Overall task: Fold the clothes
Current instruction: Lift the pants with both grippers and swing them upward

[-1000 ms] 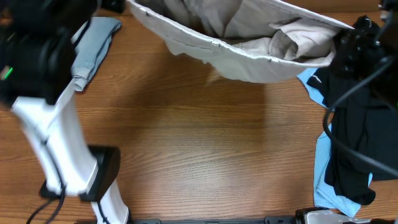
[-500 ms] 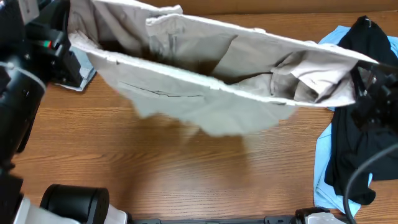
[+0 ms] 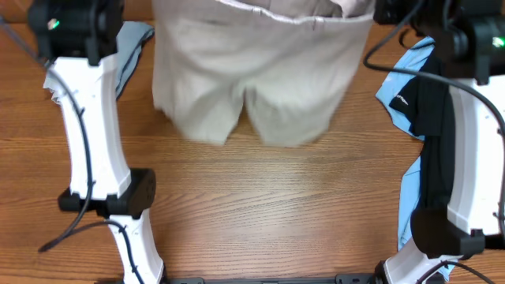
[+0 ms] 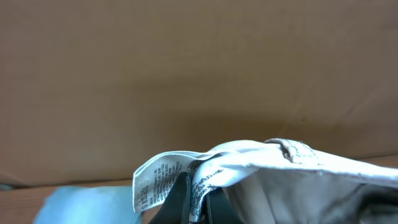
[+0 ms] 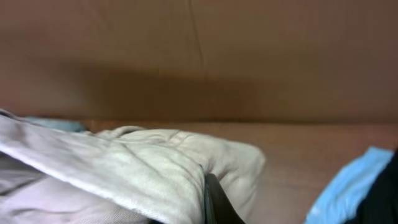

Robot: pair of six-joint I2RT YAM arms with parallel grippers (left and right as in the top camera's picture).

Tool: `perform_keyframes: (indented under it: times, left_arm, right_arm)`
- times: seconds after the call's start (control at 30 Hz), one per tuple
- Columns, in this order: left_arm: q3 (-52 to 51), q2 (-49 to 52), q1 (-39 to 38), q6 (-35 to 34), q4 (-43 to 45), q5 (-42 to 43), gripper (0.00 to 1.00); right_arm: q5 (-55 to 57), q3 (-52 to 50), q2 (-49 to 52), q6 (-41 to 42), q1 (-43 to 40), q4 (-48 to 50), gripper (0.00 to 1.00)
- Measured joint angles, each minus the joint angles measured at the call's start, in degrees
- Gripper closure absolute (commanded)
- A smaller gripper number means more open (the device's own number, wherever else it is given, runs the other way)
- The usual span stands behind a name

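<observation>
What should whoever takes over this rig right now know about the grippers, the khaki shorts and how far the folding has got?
Left gripper: shut on the khaki shorts at the waistband, beside the white label.
Right gripper: shut on the waistband's other end.
Shorts: stretched between both arms over the table's far side, both legs unfolded.
Done: no fold visible.
Left: lay flat, then fold.

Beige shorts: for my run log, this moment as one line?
beige shorts: held up by waistband, hanging spread | left gripper: shut on shorts | right gripper: shut on shorts
</observation>
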Motion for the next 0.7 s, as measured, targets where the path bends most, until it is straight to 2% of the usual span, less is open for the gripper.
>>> perform_keyframes:
  times: [0.2,0.47,0.7]
  left_arm:
    - [0.3,-1.1,0.0,-1.6,-0.2,1.2,0.96]
    - [0.8,-3.9,0.0,-2.5,-18.9,1.4,0.96]
    - [-3.4,2.6,0.0,-3.8,-33.2,1.5,0.96]
  right_arm:
    - [0.6,0.0,-1.8,0.0,0.0,3.7,0.96]
    - [0.4,-1.5,-1.7,0.1,-0.1,-6.7,0.96]
    - [-1.2,-17.4,1.7,2.0,-0.1,-9.2,0.96]
